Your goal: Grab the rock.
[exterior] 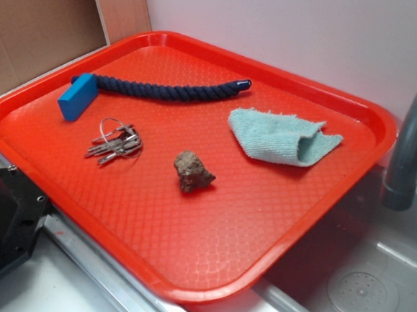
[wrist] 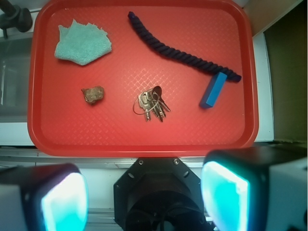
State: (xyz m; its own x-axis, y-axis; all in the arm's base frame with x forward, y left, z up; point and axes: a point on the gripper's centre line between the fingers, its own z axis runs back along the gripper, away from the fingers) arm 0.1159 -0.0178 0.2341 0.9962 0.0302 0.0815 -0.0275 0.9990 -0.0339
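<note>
Glowing cyan fingertips of the hand fill the bottom of the wrist view, spread wide apart and gripping nothing, held outside the near rim of the red tray. On the tray, the rock lies alone near the middle, well apart from the hand. A bunch of keys sits beside it, a crumpled teal cloth lies toward the grey faucet, and a dark blue rope ends touching a blue block.
</note>
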